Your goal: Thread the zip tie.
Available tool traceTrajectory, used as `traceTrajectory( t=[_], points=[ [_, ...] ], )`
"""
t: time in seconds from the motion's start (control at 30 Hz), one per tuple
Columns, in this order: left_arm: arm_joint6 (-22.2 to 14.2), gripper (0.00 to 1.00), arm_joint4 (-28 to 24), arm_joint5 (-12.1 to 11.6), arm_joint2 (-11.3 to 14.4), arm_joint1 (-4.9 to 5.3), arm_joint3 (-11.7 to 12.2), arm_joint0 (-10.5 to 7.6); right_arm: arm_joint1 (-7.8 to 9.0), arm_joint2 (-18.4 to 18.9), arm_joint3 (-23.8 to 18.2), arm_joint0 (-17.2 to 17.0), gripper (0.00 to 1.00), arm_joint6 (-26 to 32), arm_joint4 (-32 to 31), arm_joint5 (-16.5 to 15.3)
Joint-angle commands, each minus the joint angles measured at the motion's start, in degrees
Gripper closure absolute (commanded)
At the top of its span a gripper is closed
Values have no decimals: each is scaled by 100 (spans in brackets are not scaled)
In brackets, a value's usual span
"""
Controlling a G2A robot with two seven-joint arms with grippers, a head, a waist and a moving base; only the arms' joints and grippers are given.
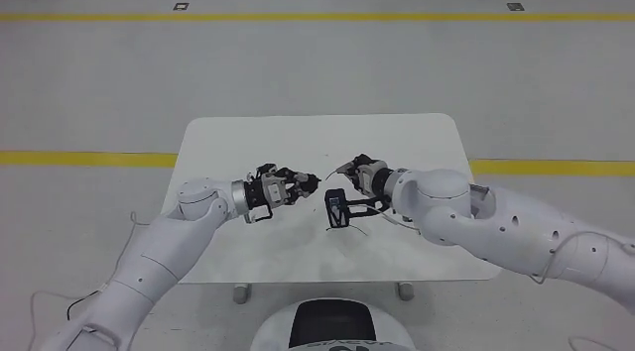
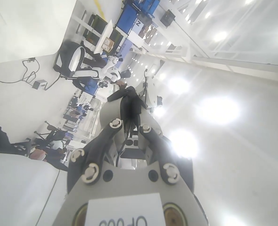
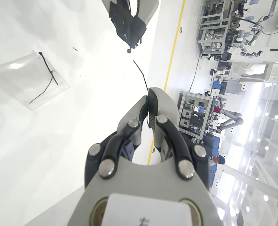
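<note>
The right gripper (image 3: 148, 97) is clamping its jaws fully together on the strap of the zip tie (image 3: 141, 74). The free tail is sticking out past the jaw tips in a slight curve, its long axis running almost straight toward the left gripper (image 3: 129, 41). The left gripper is facing it tip to tip, its black-covered jaws also pressed shut. It seems to be pinching the tie's head (image 3: 128, 50), a small dark block just beyond its tips, though the covering is hiding the exact hold. In the top view, both grippers are hanging over the middle of the table (image 1: 397, 133). The left one is sitting just left of the frame's centre, and the right one just right of it and slightly higher. The tail tip and the head are lying near each other but apart, with the tip falling a little to one side of the head rather than dead in line with it. The coming move is likely turning on that small offset: the right arm is carrying the pointed end, so it is probably the one to steer the tip into the slot while the left is holding the head steady. A clear sleeve (image 3: 18, 76) with a spare tie (image 3: 50, 74) across it is lying flat on the table, well apart from the grippers.
</note>
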Motion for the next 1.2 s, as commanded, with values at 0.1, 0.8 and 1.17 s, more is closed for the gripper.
traceTrajectory(
  t=[0.1,0.8,1.17],
  points=[
    [-2,100,-32,-182,24,-19,81,22,-17,0,139,6,100,-145,0,0],
    [-102,100,-52,-175,17,-30,69,-32,-55,0,59,-25,100,86,0,0],
    [-29,100,22,-192,43,-35,108,-35,-55,0,65,11,100,72,0,0]
  ],
)
